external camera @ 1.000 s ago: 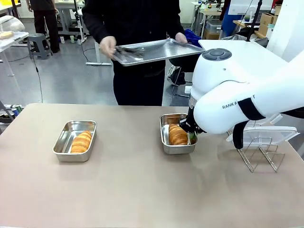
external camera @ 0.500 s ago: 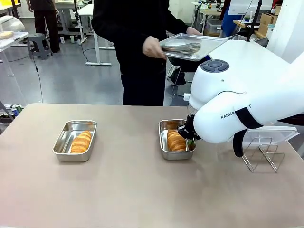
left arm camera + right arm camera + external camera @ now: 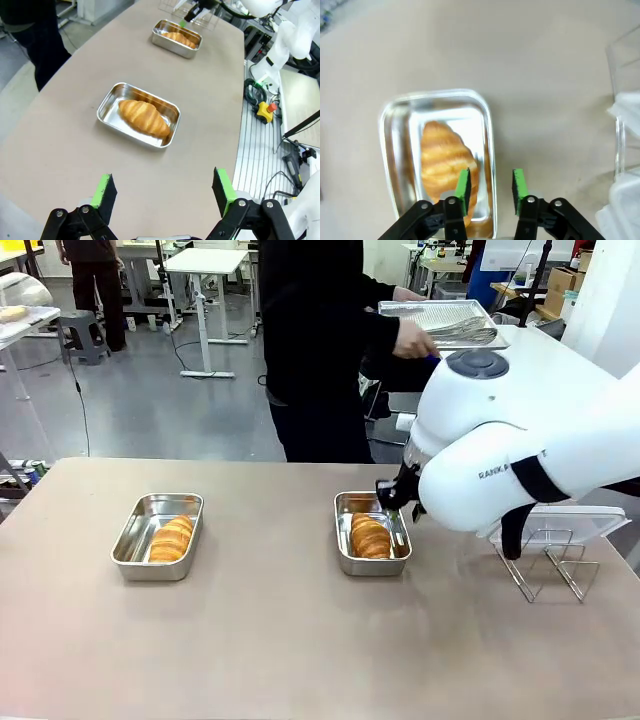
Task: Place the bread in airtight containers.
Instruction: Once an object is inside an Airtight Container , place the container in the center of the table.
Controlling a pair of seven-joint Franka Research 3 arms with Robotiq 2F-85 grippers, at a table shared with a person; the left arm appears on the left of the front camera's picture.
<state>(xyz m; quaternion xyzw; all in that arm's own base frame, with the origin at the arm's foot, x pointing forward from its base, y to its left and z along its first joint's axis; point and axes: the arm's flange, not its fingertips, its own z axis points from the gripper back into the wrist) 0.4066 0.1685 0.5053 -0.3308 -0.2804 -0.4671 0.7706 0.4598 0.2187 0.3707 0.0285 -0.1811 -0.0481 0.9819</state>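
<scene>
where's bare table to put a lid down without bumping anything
Free: the stretch of table between the left tin and right tin, and the near strip before both. Crowded: the right side, where the right gripper hangs over the right tin beside the wire rack.

We see golden-brown, ridged croissants (image 3: pixel 171 538) in shiny silver tins (image 3: pixel 150 512) on a plain tan bench (image 3: pixel 280 640); the right end effector (image 3: pixel 491 176) is black with green pads (image 3: pixel 464 185).
</scene>
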